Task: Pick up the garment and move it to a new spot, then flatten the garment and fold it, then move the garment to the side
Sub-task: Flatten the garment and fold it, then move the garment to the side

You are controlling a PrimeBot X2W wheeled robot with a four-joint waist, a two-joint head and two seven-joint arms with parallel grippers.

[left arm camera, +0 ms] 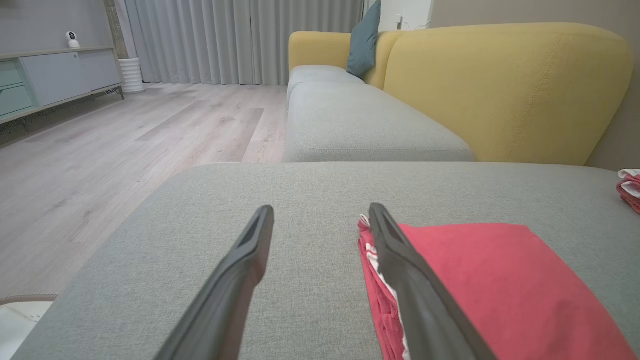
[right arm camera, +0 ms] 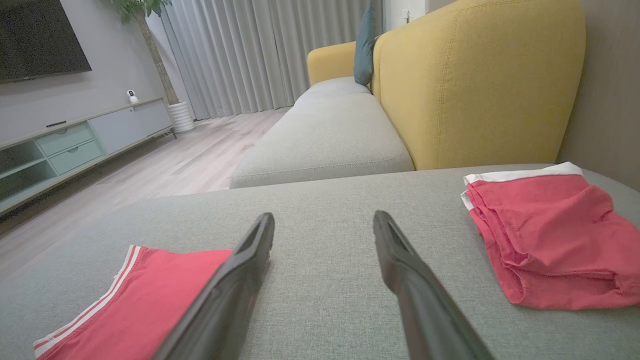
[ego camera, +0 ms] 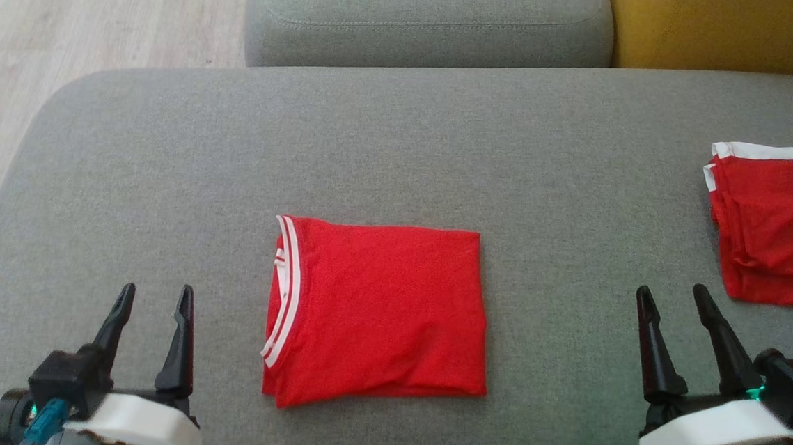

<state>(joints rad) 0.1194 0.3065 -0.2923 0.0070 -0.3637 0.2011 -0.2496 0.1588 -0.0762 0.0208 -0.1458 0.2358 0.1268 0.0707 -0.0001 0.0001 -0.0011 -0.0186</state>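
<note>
The garment (ego camera: pixel 376 312), a red shirt with a white-striped collar (ego camera: pixel 287 292), lies folded into a neat rectangle on the near middle of the grey sofa seat (ego camera: pixel 402 146). Its collar edge is on the left and its folded edge on the right. The left gripper (ego camera: pixel 157 289) hovers just left of it and the right gripper (ego camera: pixel 671 290) is well off to its right. Each has its fingers spread apart and holds nothing.

The shirt looks like thin knit cloth, so it is probably light, limp and not at all fragile. It has no stiffness of its own, and lifted by one corner the stack would likely sag and fall open. The layers may also slide over each other. A safer hold seems to be a pinch through all the layers at the left and right edges, one gripper to each side, keeping the bundle level. The near left corner bulges a little, which gives a finger room to get under. The rough seat fabric may drag at the bottom layer if the shirt is slid rather than lifted.

Folding looks done, so moving the shirt aside appears to be what remains. A second folded red garment (ego camera: pixel 776 228) already lies at the far right of the seat.

Across the room a low cabinet (right arm camera: pixel 75 145) has drawers and open shelves. What they hold is too far off to tell.
</note>
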